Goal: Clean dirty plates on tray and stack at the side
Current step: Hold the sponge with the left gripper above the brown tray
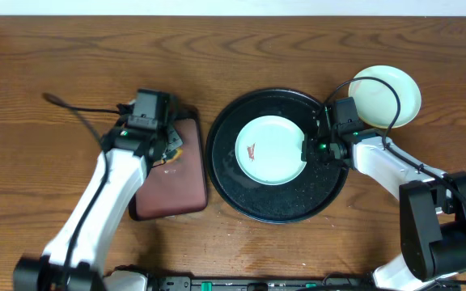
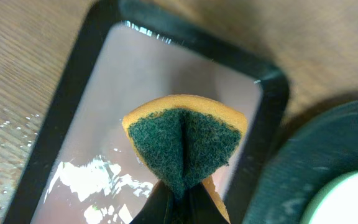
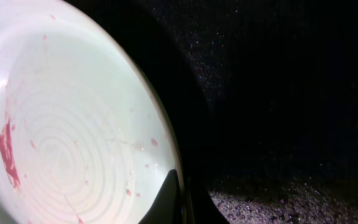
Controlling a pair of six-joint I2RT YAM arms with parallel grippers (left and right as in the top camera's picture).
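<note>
**tray_watcher:** Overhead, we've got one mint-blue plate [image 1: 271, 158] sitting in the big round black tray [image 1: 249, 198], with a reddish smear [image 1: 252, 151] left of its middle. What's the right gripper [image 1: 310, 151] doing?

**yam_fan:** On the right wrist view we see it pinched onto that plate's right rim. A second pale plate [image 1: 387, 95] sits off the tray on the table [image 1: 55, 65], up by the right arm.

**tray_watcher:** And the left gripper [image 2: 180, 200]?

**yam_fan:** It's clamped on a folded sponge [image 2: 185, 146], green side out, over the maroon tray [image 2: 73, 81] just beside the black one.
</note>
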